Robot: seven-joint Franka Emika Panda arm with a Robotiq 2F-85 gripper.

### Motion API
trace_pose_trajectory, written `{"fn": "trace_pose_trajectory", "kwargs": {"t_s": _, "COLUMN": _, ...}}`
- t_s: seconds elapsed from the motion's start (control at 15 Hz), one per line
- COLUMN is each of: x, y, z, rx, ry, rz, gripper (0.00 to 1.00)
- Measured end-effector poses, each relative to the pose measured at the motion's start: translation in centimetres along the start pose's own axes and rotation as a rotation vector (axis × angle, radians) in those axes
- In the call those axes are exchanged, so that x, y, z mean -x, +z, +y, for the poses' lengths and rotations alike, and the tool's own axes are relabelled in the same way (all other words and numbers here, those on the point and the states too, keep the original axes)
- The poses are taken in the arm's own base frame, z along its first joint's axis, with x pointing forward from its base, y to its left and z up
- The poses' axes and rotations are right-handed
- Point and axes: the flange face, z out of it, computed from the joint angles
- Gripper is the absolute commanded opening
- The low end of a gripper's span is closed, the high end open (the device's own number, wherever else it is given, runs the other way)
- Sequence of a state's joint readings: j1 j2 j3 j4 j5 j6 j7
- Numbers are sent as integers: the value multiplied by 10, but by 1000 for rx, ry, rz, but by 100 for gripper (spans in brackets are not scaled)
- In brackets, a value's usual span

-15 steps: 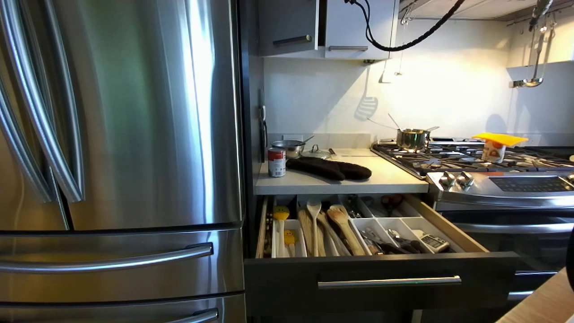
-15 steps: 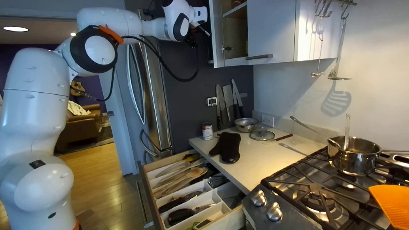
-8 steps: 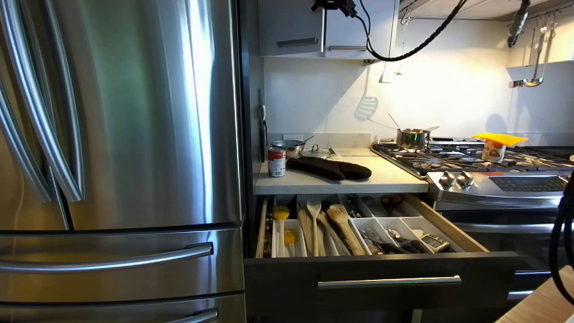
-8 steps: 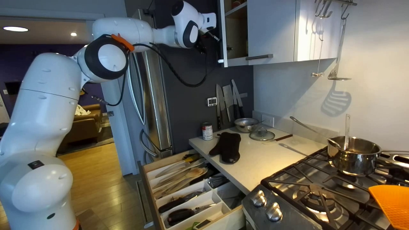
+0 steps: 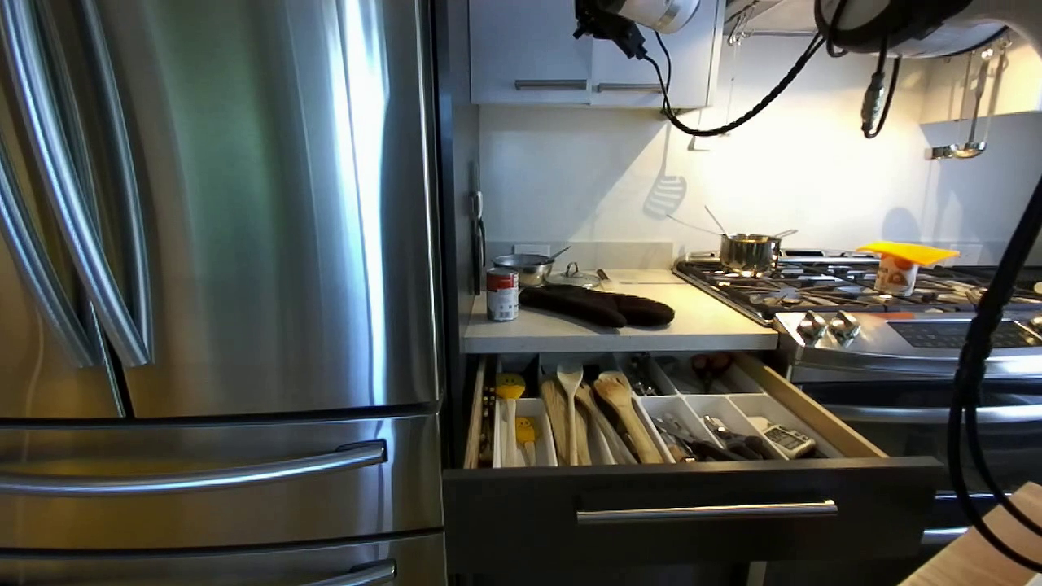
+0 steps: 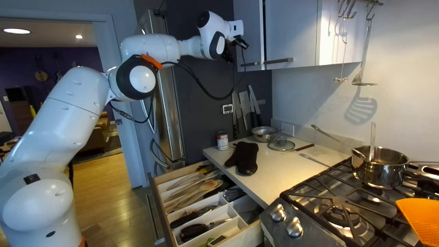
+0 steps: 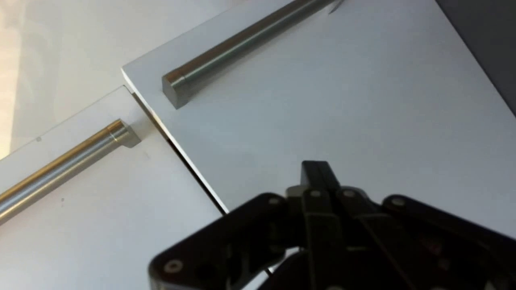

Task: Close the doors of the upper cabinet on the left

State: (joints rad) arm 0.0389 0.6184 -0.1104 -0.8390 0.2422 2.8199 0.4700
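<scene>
While the gripper sits at lower centre of the wrist view, its jaws meet without a gap and hold nothing; whether they touch the ajar door beyond, we cannot tell. It fills the right of that frame. We judge it rigid, light on its hinges and slick enough to let a push skid. No grasp seems needed: we would press squarely near its seam edge, clear of the bar handle at top centre. That edge slants from upper left toward lower centre, standing slightly proud of the neighbouring door at lower left. In an exterior view, the upper cabinet hangs at the top, right of centre, our door's face turned toward the left of the frame. Both exterior views crop the door's top, so we only judge its long axis upright; its handle lies level.
</scene>
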Motion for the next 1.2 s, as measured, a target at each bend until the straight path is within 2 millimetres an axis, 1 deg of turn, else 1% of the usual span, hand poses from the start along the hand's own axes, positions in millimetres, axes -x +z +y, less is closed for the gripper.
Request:
{"fn": "trace_pose_trajectory", "kwargs": {"t_s": 0.13, "x": 5, "y": 7, "z": 1, "rx": 0, "ry": 20, "rz": -48, "gripper": 0}}
{"fn": "trace_pose_trajectory", "kwargs": {"t_s": 0.33, "x": 11, "y": 7, "z": -7, "rx": 12, "ry": 51, "rz": -186, "gripper": 0}}
{"fn": "trace_pose_trajectory", "kwargs": {"t_s": 0.47, "x": 10, "y": 0, "z": -11, "rx": 46, "ry": 55, "rz": -295, "gripper": 0}}
{"fn": "trace_pose_trajectory", "kwargs": {"t_s": 0.67, "x": 6, "y": -19, "z": -13, "rx": 116, "ry": 47, "rz": -453, "gripper": 0}}
{"fn": "trace_pose_trajectory", "kwargs": {"t_s": 0.73, "x": 5, "y": -26, "z": -13, "rx": 140, "ry": 39, "rz": -504, "gripper": 21}}
{"fn": "trace_pose_trajectory", "kwargs": {"t_s": 0.87, "x": 4, "y": -43, "z": -13, "rx": 185, "ry": 22, "rz": -607, "gripper": 32}}
{"fn": "trace_pose_trajectory", "kwargs": {"t_s": 1.2, "x": 12, "y": -91, "z": -11, "rx": 287, "ry": -49, "rz": -856, "gripper": 69}}
